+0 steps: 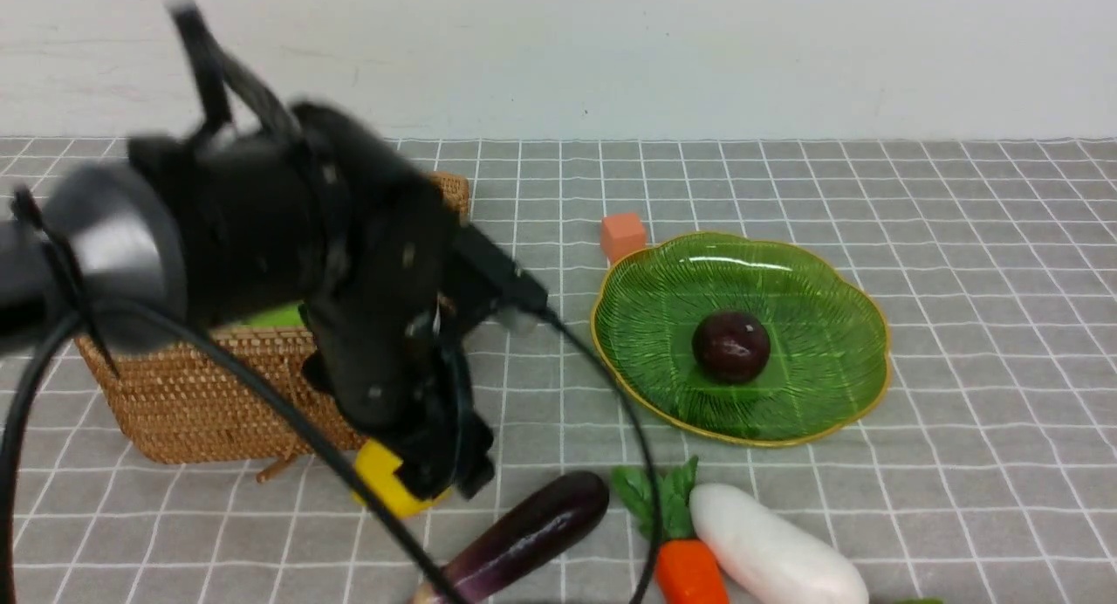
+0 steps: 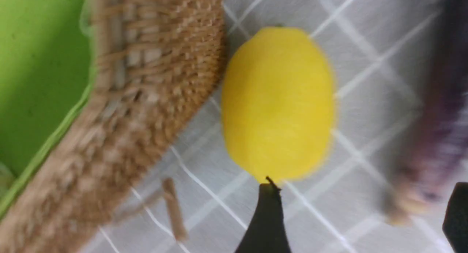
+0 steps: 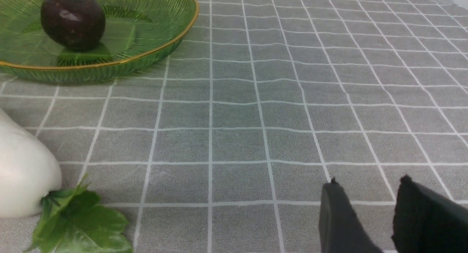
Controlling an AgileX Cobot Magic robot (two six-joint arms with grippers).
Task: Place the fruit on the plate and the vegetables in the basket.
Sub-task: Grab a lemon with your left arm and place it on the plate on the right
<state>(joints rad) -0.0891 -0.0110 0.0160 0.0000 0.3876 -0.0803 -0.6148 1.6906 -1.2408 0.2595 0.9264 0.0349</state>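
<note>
Barely a start is made. The dark round fruit sits in the middle of the plate, which lies on the right half of the bench; it is the only piece in place. The lemon lies on the bench just beside the near corner of the basket. The left tool hangs over it with jaws wide apart, gripping nothing (one fingertip may brush the lemon's end, but blur hides that). The eggplant, carrot and radish lie along the bench's near edge, none in the basket. No mango shows. The right tool sits low over bare bench, jaws slightly apart and empty.
</note>
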